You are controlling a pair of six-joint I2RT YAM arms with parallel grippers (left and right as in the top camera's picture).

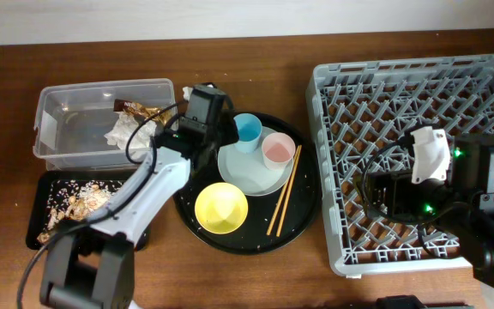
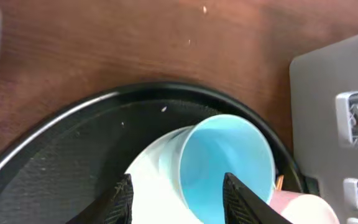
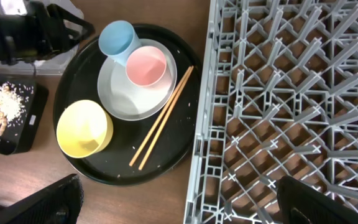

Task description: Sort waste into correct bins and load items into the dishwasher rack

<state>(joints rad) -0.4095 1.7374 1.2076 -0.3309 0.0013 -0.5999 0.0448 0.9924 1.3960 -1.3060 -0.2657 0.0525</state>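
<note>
Light-blue cup (image 2: 225, 168) sits at the pale plate's (image 1: 251, 172) edge in the round black tray (image 1: 303, 206), pink cup (image 1: 278, 151) just beside. Left hand (image 2: 178, 180) is just short of its rim; there is no grip yet. Right hand (image 3: 176, 193) hangs wide open over the grey rack (image 1: 401, 86).

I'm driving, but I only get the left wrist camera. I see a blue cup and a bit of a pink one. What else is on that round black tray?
Observer: A yellow bowl sits on the round black tray, at the edge nearest the robot, apart from both cups.
Operator: Are there any chopsticks?
Observer: Yes, two chopsticks lie side by side on the tray, between the plate and the rack.
Operator: What's the other claw doing?
Observer: The right claw is open and holds nothing. Its arm hangs over the rack.
</note>
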